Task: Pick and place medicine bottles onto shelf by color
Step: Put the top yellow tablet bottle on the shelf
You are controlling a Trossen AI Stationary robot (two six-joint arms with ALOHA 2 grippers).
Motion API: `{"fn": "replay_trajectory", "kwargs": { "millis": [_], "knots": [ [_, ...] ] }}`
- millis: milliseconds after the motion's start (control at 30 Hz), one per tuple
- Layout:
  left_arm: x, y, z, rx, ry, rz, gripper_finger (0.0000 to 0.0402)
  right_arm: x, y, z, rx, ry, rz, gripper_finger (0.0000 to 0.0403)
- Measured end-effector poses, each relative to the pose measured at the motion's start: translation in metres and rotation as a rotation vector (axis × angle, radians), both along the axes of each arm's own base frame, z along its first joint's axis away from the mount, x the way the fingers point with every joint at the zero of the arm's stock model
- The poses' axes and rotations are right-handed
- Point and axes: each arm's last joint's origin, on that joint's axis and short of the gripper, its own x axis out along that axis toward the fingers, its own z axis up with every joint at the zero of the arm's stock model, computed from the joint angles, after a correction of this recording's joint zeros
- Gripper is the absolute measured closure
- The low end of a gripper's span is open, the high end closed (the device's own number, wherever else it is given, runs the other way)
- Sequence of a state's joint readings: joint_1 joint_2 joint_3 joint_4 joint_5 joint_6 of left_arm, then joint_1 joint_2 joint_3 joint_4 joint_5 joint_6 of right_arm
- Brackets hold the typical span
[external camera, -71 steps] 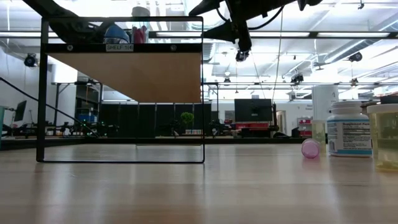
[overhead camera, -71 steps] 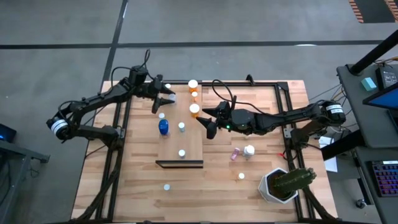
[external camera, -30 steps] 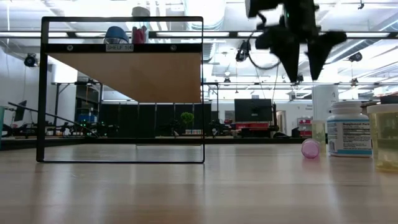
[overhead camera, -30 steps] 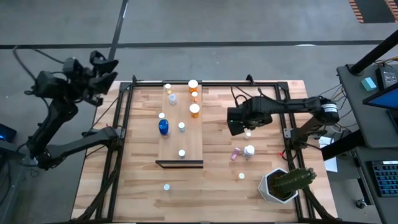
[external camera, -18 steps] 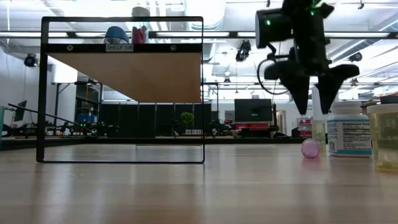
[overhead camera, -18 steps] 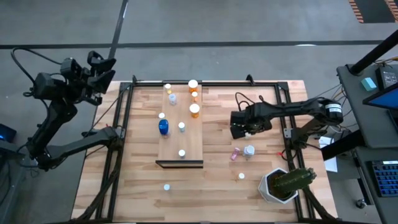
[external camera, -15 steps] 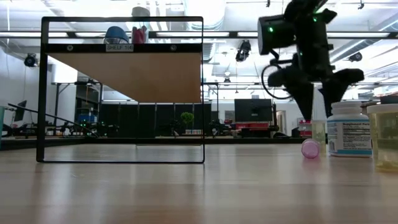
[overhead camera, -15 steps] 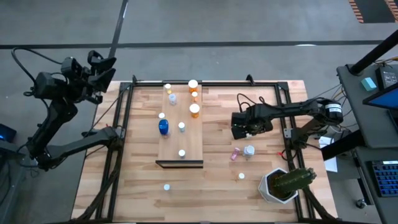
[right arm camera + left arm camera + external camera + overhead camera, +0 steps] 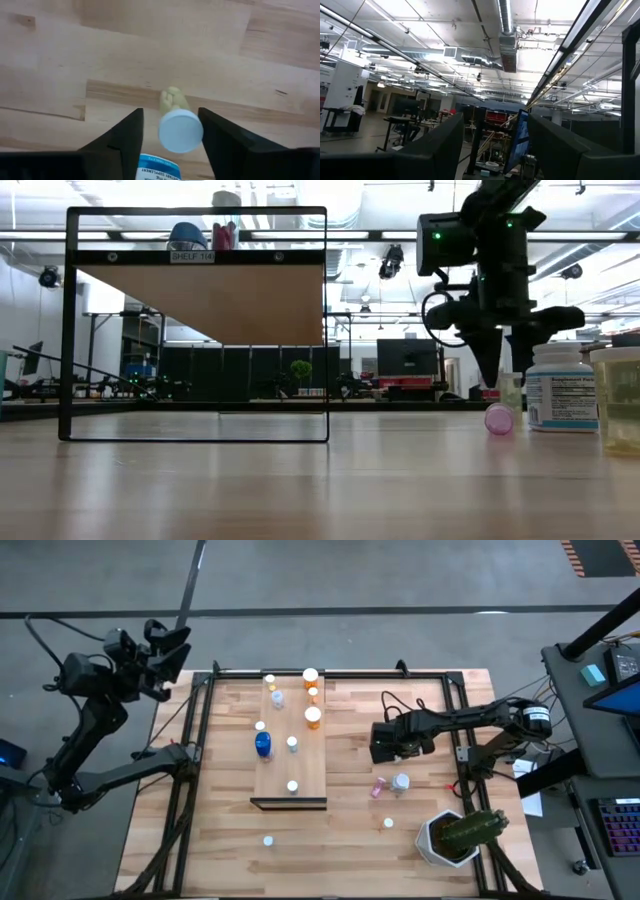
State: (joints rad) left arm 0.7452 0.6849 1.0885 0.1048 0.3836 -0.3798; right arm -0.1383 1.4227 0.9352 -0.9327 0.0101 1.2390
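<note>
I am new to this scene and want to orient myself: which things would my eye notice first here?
First, the right gripper low over the table's right half, its jaws open around a small pale yellowish bottle with a white cap. Next, the shelf at the centre, carrying orange, clear and blue bottles. The left gripper waits raised beyond the table's far left corner.

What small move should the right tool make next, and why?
Probably it should close on the small clear bottle. The right wrist view shows that bottle's white cap between the two fingers of the right tool, with a gap only on the left side, so it is framed but not yet gripped. The left tool waits, raised off the table's left side.
</note>
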Motion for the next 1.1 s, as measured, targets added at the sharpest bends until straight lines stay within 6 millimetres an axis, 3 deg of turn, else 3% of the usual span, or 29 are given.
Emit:
{"fn": "replay_trajectory", "kwargs": {
  "millis": [200, 433, 533, 733, 867, 967, 1100],
  "knots": [
    [0.001, 0.001, 0.000, -0.007, 0.002, -0.002, 0.0198, 0.000, 0.000, 0.000, 0.000, 0.000, -0.016, 0.0305],
    [0.000, 0.000, 0.000, -0.025, -0.005, -0.016, 0.0198, 0.008, -0.001, 0.015, -0.014, -0.030, 0.021, 0.0306],
    [0.000, -0.001, 0.000, -0.039, -0.006, -0.053, 0.0198, 0.020, -0.002, 0.045, -0.008, -0.083, 0.079, 0.0296],
    [-0.001, -0.004, 0.000, -0.094, -0.022, -0.120, 0.0198, 0.043, 0.001, 0.135, 0.013, -0.318, 0.196, 0.0299],
    [0.000, -0.004, -0.001, -0.100, -0.017, -0.126, 0.0198, 0.062, 0.011, 0.182, 0.010, -0.486, 0.258, 0.0300],
    [0.001, -0.004, -0.002, -0.101, -0.016, -0.126, 0.0198, 0.083, 0.019, 0.201, -0.004, -0.555, 0.314, 0.0300],
    [0.001, -0.003, -0.002, -0.101, -0.015, -0.126, 0.0198, 0.115, 0.023, 0.212, -0.034, -0.566, 0.412, 0.0300]
  ]
}}
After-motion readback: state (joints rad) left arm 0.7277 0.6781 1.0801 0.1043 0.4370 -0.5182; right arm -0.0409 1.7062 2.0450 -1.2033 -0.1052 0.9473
